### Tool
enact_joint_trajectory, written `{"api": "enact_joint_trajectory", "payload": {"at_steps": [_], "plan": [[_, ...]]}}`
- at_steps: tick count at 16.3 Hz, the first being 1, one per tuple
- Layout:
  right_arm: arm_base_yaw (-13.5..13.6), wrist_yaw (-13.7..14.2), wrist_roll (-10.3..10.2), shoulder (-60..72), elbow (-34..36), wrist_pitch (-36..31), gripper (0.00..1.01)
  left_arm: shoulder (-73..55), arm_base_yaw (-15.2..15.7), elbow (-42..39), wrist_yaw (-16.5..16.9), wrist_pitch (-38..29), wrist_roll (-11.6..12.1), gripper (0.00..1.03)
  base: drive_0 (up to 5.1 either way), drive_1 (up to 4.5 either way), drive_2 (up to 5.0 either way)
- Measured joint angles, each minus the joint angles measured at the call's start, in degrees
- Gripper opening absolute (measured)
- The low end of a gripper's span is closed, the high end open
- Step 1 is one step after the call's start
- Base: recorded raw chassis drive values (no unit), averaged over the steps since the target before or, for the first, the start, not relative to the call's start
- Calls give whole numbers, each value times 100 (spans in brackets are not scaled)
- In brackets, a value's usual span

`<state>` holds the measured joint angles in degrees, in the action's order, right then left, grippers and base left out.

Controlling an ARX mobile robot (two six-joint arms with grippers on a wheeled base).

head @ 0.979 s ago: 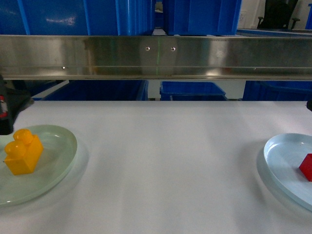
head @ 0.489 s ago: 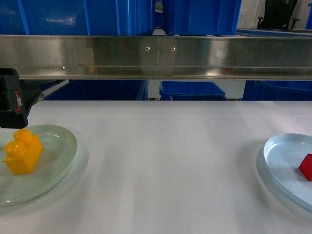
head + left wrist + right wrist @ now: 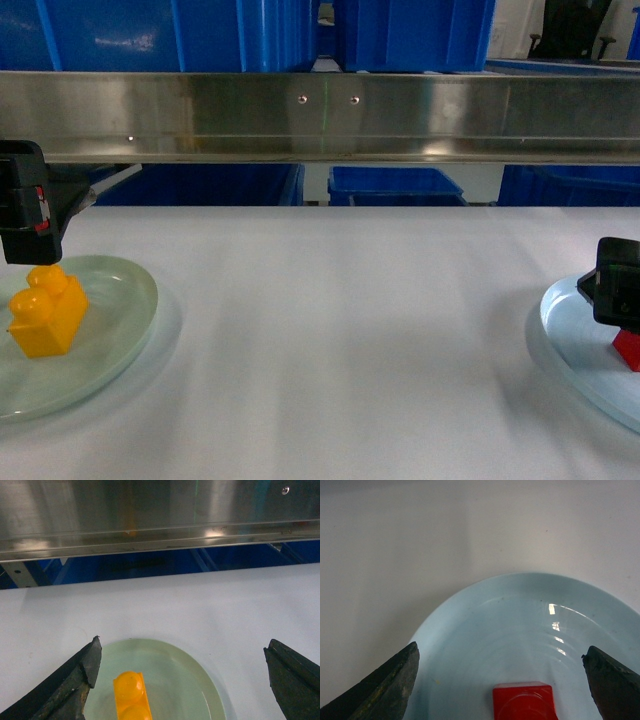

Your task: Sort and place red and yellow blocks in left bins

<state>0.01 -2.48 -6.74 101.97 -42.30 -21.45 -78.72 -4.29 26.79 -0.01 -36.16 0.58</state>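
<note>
The orange-yellow block (image 3: 45,315) (image 3: 131,696) with two studs lies on a pale green plate (image 3: 125,310) (image 3: 190,675) at the table's left. My left gripper (image 3: 28,232) (image 3: 182,649) hangs open just behind and above it, and the block lies low between the fingers, untouched. The red block (image 3: 629,350) (image 3: 525,702) rests on a pale blue plate (image 3: 570,335) (image 3: 520,615) at the right edge. My right gripper (image 3: 617,285) (image 3: 500,652) is open over that plate, fingers wide on either side of the red block. Blue bins (image 3: 150,35) sit on the shelf above at the left.
A steel shelf rail (image 3: 320,115) crosses the whole view behind the white table (image 3: 340,330). Another blue bin (image 3: 415,35) stands on top at the right, and more blue bins (image 3: 395,185) show below the rail.
The left gripper has barely moved and is still behind the yellow block. The right gripper has come into view over the pale blue plate.
</note>
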Motion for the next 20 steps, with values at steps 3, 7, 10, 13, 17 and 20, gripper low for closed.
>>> {"api": "enact_joint_trajectory", "payload": {"at_steps": [3,7,10,13,17,20], "plan": [[-2,-254,-7,236,-114,212,98,0,0,0,0,-2,0,98,0,0,0],[-57,-393,63,605,-280,247,98,0,0,0,0,-2,0,98,0,0,0],[-120,-396,170,802,-444,195,97,0,0,0,0,2,0,98,0,0,0],[-205,-365,317,868,-501,232,59,0,0,0,-2,2,-2,98,0,0,0],[-177,-415,236,586,-313,127,30,0,0,0,-2,0,0,98,0,0,0],[-153,-490,-37,-680,-153,-96,29,0,0,0,-2,0,0,98,0,0,0]]}}
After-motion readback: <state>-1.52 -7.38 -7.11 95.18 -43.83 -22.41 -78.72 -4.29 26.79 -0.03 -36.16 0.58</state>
